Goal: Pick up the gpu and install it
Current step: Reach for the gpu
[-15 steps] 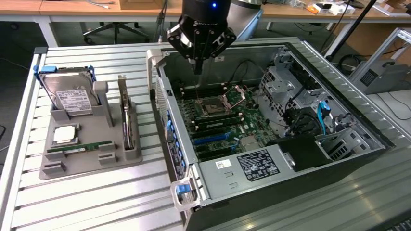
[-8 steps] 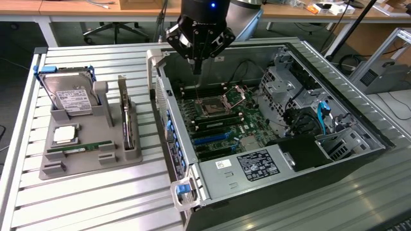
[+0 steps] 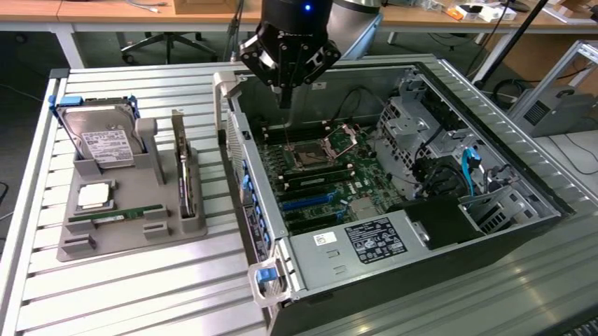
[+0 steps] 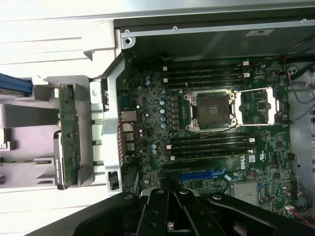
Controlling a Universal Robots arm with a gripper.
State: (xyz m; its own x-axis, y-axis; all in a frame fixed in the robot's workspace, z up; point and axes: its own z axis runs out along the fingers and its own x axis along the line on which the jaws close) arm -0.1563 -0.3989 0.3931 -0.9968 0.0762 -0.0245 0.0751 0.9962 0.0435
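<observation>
The work surface was a slatted metal table [image 3: 140, 294] in a workshop, with desks [image 3: 112, 14] and an office chair [image 3: 164, 42] beyond it. On the table lay the computer case [image 3: 523, 175], on its side with the panel off, evidently so that the motherboard [image 3: 323, 178] faced upward for access from above. At the case's near end sat a labelled metal cover [image 3: 374, 238]. Just beside the case, on the exterior view's left of it, stood a grey holder [image 3: 131, 234]. The gpu [image 3: 185, 171] stood in it on edge between upright posts, which I judged was meant to leave its top edge free for a pinch from above. Further from the case, in the same holder, were the memory stick [image 3: 117, 215] and the hard drive [image 3: 103, 136]. Over the case's far end hung the gripper [image 3: 285, 98], fingers closed together and holding nothing, well apart from the gpu. The card had not been picked up.
</observation>
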